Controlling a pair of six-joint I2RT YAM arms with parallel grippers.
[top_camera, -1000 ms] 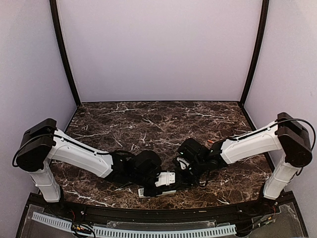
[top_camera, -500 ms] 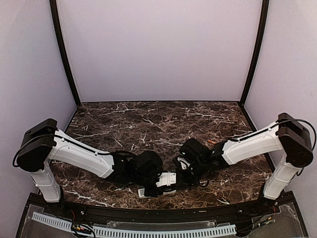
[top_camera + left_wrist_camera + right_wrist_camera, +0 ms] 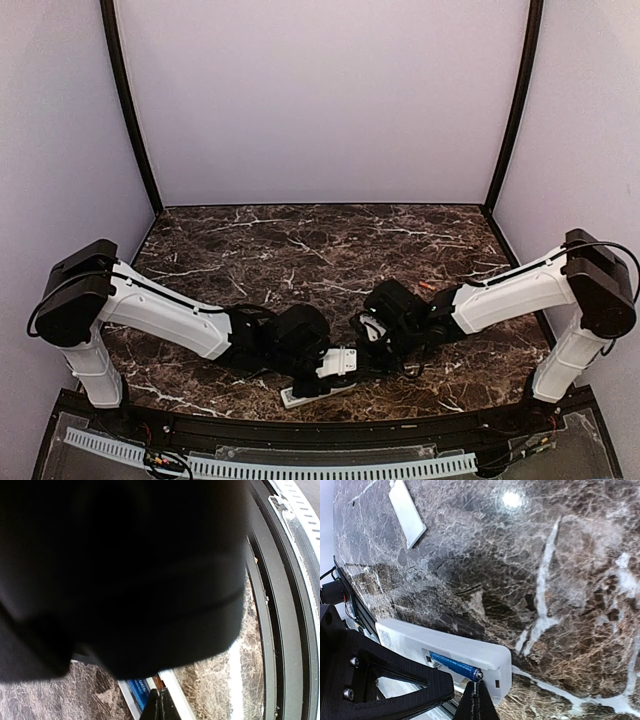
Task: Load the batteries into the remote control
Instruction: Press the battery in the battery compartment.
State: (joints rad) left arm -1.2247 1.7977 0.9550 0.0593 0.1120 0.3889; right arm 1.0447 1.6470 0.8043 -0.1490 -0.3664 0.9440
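Observation:
The white remote control point(image 3: 303, 394) lies back-up near the table's front edge, its battery compartment open point(image 3: 445, 652). A blue battery point(image 3: 454, 665) sits in the compartment and also shows in the left wrist view point(image 3: 137, 692). My right gripper point(image 3: 476, 695) is shut, its tip against that battery's metal end. My left gripper point(image 3: 161, 706) is shut with nothing between its fingers, its tip over the compartment beside the blue battery. A reddish-brown sliver point(image 3: 159, 681) shows next to the blue one; I cannot tell what it is. A tiny orange-red battery point(image 3: 425, 287) lies behind the right forearm.
A flat white cover point(image 3: 407, 512) lies on the marble farther out. A dark blurred mass point(image 3: 125, 570) fills most of the left wrist view. The black rail of the table's front edge point(image 3: 280, 630) runs close beside the remote.
The remote has turned on the table; its left end has swung toward the front edge. The left gripper has closed fully. Both grippers stay at the compartment.

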